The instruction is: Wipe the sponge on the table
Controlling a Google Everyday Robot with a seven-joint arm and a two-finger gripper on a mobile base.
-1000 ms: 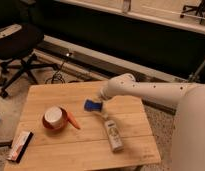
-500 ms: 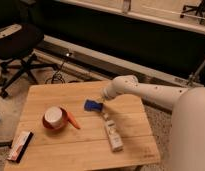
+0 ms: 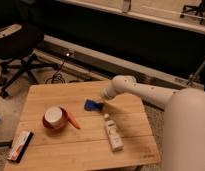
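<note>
The dark blue sponge (image 3: 91,105) lies flat on the pale plank table (image 3: 56,92), a little right of its middle. My white arm comes in from the right. Its gripper (image 3: 102,102) is low over the table, and its tip meets the sponge's right end. The tip of the arm leaves that end of the sponge in view.
A white cup (image 3: 55,116) stands in a red holder left of the sponge, with an orange stick-like item (image 3: 73,120) beside it. A white bottle (image 3: 113,133) lies in front of the gripper. A flat packet (image 3: 20,145) sits at the front left corner. An office chair (image 3: 21,50) stands behind on the left.
The arm's forearm shifted slightly; the gripper moved down by the sponge, which lies in nearly the same spot.
</note>
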